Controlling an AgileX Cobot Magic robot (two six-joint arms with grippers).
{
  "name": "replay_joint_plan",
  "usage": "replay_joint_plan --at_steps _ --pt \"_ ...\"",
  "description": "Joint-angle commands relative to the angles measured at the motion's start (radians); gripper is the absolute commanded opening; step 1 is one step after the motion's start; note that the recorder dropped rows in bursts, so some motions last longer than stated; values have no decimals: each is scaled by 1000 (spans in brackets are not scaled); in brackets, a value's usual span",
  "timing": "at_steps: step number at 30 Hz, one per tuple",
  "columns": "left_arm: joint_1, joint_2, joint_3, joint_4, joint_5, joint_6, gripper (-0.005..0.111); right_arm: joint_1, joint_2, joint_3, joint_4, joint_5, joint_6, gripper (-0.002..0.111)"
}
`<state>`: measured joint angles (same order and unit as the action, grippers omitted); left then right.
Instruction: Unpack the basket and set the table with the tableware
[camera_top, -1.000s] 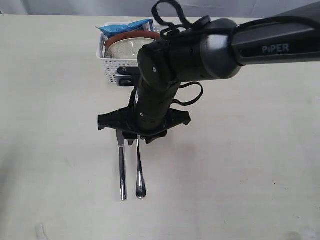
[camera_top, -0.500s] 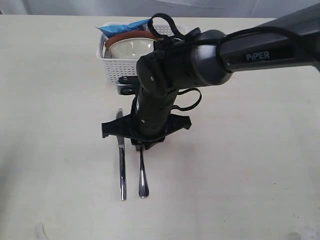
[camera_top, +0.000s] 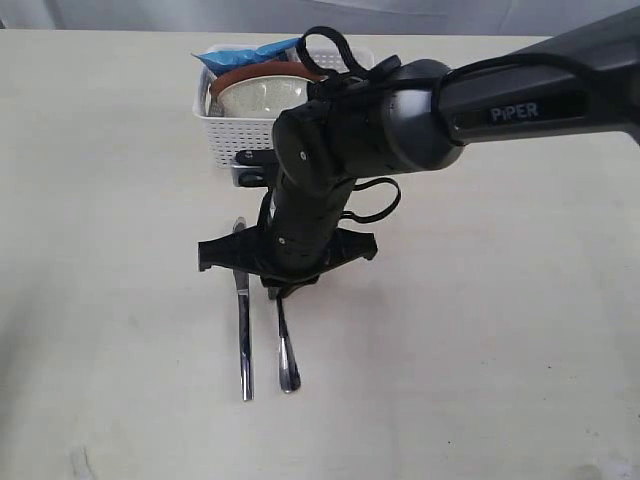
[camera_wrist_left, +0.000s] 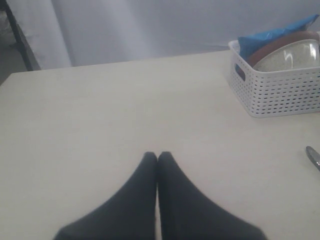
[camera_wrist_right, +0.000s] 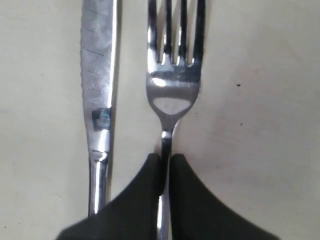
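Steel fork (camera_wrist_right: 173, 95) looks stiff, light and slippery, we reckon, so our right claw (camera_wrist_right: 165, 162) pinches its thin neck while the left claw (camera_wrist_left: 157, 159) sits pressed together, empty.

Soft, even light covers the pale bench (camera_top: 520, 350); the arm (camera_top: 400, 110) casts only a faint shadow. Bright glare streaks the knife (camera_wrist_right: 97, 75) and fork (camera_wrist_right: 172, 85). The left claw (camera_wrist_left: 157, 159) and right claw (camera_wrist_right: 165, 162) look dark, soft-edged and out of focus.
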<state>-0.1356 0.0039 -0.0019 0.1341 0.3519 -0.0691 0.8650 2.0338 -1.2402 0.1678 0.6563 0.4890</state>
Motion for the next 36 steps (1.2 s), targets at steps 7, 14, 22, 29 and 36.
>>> replay_joint_plan --at_steps 7,14,22,29,36 --pt "-3 -4 2 0 -9 1 0 10 6 -3 54 -25 -18 0" --pt "-3 -4 2 0 -9 1 0 10 6 -3 117 0 -18 0" --pt "-3 -4 2 0 -9 1 0 12 6 -3 158 1 -4 0" --pt "-3 -4 2 0 -9 1 0 14 7 -3 206 -21 -26 0" --pt "-3 -4 2 0 -9 1 0 0 7 -3 197 -14 -110 0"
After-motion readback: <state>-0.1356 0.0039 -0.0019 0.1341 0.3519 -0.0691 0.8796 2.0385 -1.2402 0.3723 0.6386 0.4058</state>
